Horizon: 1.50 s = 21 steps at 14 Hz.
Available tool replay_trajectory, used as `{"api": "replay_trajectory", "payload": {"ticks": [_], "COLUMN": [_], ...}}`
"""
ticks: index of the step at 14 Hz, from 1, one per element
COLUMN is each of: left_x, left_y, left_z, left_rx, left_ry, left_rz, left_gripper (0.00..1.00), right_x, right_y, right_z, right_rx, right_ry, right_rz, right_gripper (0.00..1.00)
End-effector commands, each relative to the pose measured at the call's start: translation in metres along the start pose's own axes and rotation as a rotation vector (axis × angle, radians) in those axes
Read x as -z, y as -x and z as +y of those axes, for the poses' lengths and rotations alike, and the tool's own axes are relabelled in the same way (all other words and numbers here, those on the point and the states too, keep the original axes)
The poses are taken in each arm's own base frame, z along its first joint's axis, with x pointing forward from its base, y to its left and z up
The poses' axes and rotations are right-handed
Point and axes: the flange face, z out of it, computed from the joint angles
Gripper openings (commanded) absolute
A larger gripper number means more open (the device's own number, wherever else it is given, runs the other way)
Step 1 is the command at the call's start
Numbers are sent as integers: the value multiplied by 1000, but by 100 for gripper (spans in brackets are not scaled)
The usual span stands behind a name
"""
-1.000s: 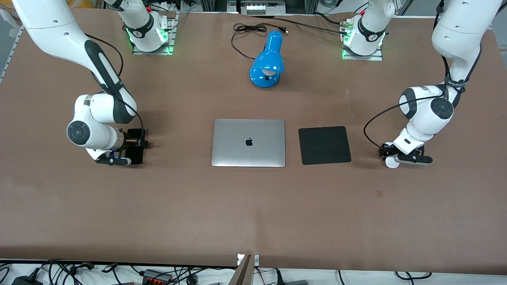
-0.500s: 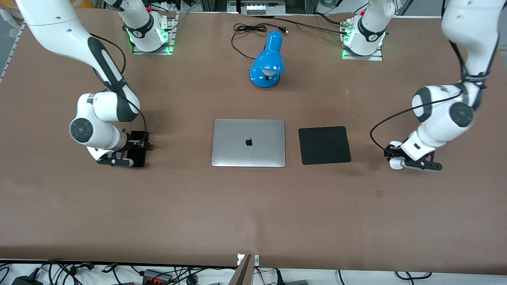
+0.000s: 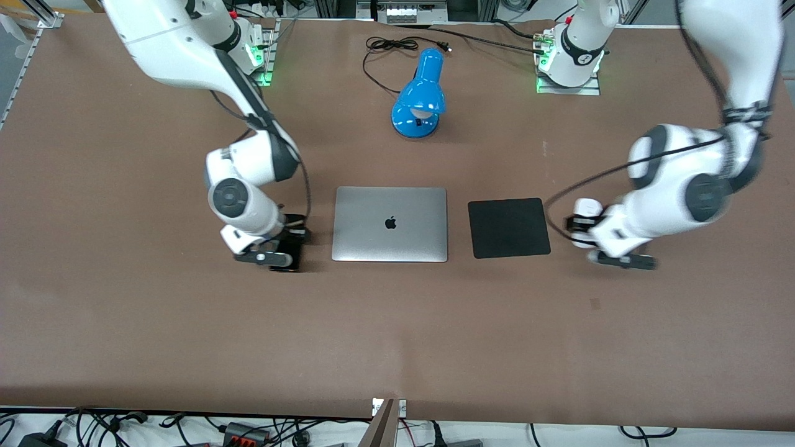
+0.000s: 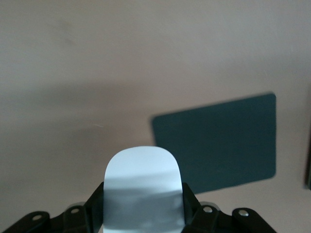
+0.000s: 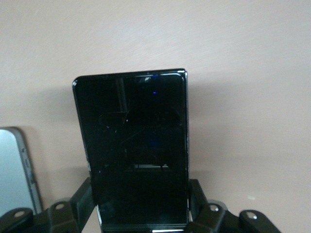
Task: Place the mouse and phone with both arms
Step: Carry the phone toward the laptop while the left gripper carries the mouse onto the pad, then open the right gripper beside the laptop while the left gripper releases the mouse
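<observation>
My left gripper (image 3: 581,225) is shut on the white mouse (image 3: 585,207) and holds it above the table, just beside the black mouse pad (image 3: 508,227) on the side toward the left arm's end. In the left wrist view the mouse (image 4: 142,179) sits between the fingers of the left gripper (image 4: 143,213), with the mouse pad (image 4: 218,141) ahead of it. My right gripper (image 3: 282,239) is shut on the black phone (image 3: 289,251) and holds it above the table beside the silver laptop (image 3: 390,223). In the right wrist view the phone (image 5: 133,145) stands out from the right gripper (image 5: 141,213), and the laptop's edge (image 5: 14,170) shows beside it.
The closed laptop and the mouse pad lie side by side at the table's middle. A blue desk lamp (image 3: 419,99) with a black cord (image 3: 385,49) lies nearer the robots' bases.
The right arm has carried the phone from the right arm's end of the table to beside the laptop. The left arm has carried the mouse toward the mouse pad.
</observation>
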Motion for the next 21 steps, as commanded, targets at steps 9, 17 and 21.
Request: {"api": "replay_trajectory", "payload": {"ticks": [9, 17, 21], "left_x": [-115, -141, -124], "left_y": [13, 18, 16], "left_z": [86, 84, 81], "left_rx": [155, 158, 167], "left_ry": [-26, -24, -23], "left_rz": [140, 205, 227], "left_gripper": [31, 91, 100], "right_x": [1, 245, 332], "right_y": [-13, -56, -57], "right_z": [-16, 98, 211], "right_rx": [13, -206, -243], "right_ry": [-34, -49, -4], "right_rz": [17, 96, -87], "right_gripper": [100, 100, 100]}}
